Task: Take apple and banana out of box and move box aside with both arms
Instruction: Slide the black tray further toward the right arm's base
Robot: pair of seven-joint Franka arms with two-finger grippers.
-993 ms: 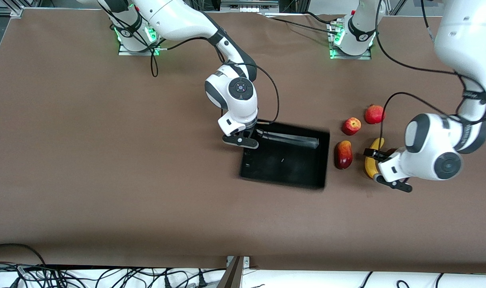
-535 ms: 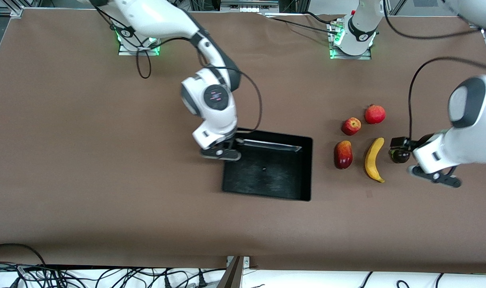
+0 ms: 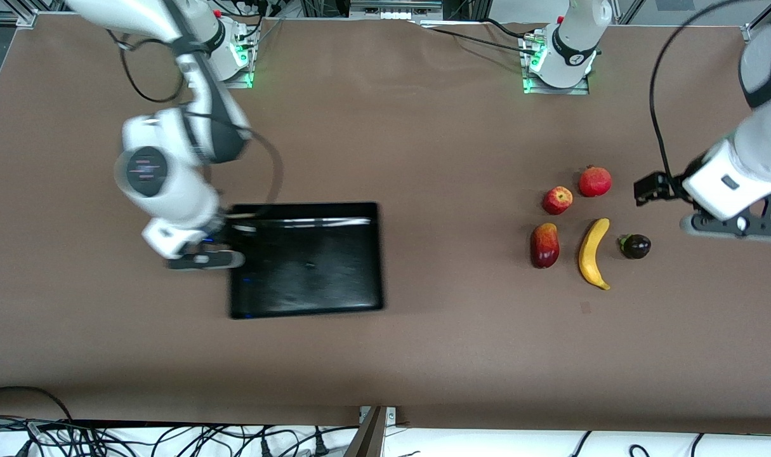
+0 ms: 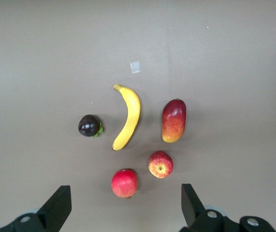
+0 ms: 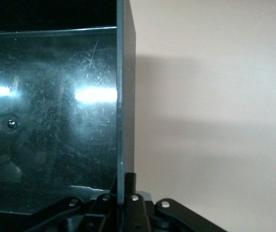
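Box (image 3: 306, 259): empty, at right arm's end of table, wall pinched by right gripper (image 3: 202, 259); apple (image 3: 557, 200) and banana (image 3: 593, 252) already out near left arm's end; left gripper (image 3: 734, 223) spread, empty, raised; box release remains.

Glossy, scuffed black plastic box (image 3: 309, 266) — matt brown table (image 3: 423, 355).
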